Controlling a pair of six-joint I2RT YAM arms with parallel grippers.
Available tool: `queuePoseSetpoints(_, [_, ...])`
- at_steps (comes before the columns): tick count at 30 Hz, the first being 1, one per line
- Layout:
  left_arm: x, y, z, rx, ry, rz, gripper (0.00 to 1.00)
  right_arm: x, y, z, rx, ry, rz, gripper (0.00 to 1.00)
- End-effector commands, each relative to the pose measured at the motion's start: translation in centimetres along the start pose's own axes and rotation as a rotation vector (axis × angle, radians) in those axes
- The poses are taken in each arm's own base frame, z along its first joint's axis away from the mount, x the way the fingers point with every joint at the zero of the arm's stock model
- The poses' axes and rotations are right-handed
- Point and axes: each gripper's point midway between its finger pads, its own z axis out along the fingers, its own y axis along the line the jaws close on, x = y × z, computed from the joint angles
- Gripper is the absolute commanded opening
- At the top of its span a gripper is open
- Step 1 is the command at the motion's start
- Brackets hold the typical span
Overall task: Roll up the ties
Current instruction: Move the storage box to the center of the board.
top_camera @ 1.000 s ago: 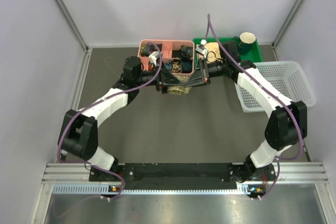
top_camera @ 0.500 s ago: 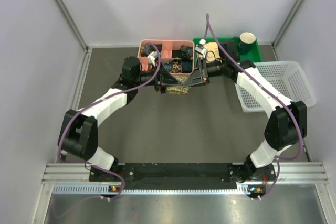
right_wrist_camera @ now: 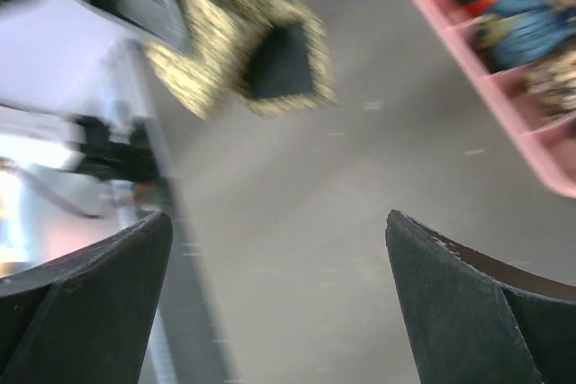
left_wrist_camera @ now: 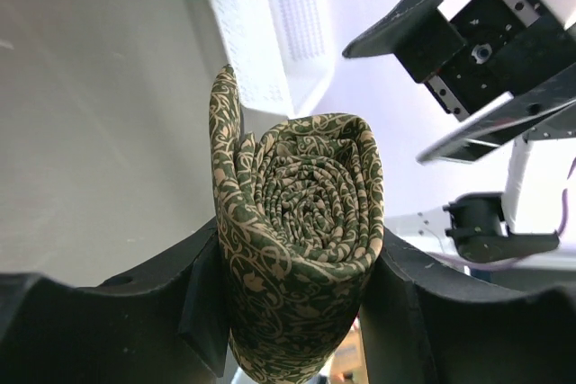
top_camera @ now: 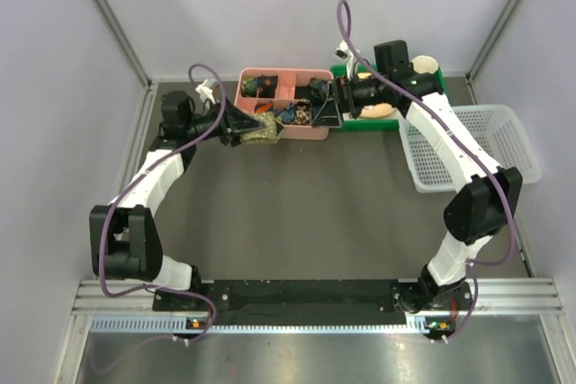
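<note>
Now | left fingers (left_wrist_camera: 135,312) pinching rolled tie (left_wrist_camera: 301,213) | right fingers (right_wrist_camera: 81,303) spread wide near pink tray (right_wrist_camera: 504,87)

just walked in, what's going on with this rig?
Tie rolling. The left tool is clamped on a fully rolled olive patterned tie, holding it by the front left corner of the pink divided tray, whose compartments hold what look like other rolls. The right tool stands open and empty near that tray's right end, by the green tray. The tie does not look to be in a compartment yet.
</note>
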Motion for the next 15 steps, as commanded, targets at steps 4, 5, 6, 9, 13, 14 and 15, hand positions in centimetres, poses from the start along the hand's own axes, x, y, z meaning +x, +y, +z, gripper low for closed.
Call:
queuePoseSetpoints(4, [-5.0, -1.1, -4.9, -0.063, -0.158, 0.183, 0.00, -0.8, -7.6, 2.6, 0.146, 0.118, -0.480, 0.98])
queuePoseSetpoints(5, [-5.1, -0.6, -5.3, -0.082, -0.162, 0.174, 0.00, -2.2, -8.2, 2.6, 0.203, 0.127, -0.517, 0.97])
queuePoseSetpoints(6, [-5.6, -0.4, -5.9, -0.093, -0.183, 0.174, 0.00, -2.4, -8.4, 3.4, 0.211, 0.143, -0.536, 0.96])
queuePoseSetpoints(9, [-6.3, 0.0, -7.0, -0.117, -0.225, 0.174, 0.00, -2.7, -11.1, 5.9, 0.257, 0.189, -0.618, 0.93])
queuePoseSetpoints(13, [-6.6, 0.2, -8.0, -0.135, -0.260, 0.166, 0.00, -1.1, -12.4, 9.5, 0.266, 0.279, -0.785, 0.91])
queuePoseSetpoints(14, [-6.5, 0.3, -8.2, -0.142, -0.264, 0.158, 0.00, -0.3, -13.6, 10.3, 0.278, 0.311, -0.790, 0.91])
queuePoseSetpoints(15, [-6.6, 0.2, -8.6, -0.143, -0.274, 0.163, 0.00, 0.0, -14.0, 10.7, 0.279, 0.322, -0.801, 0.90])
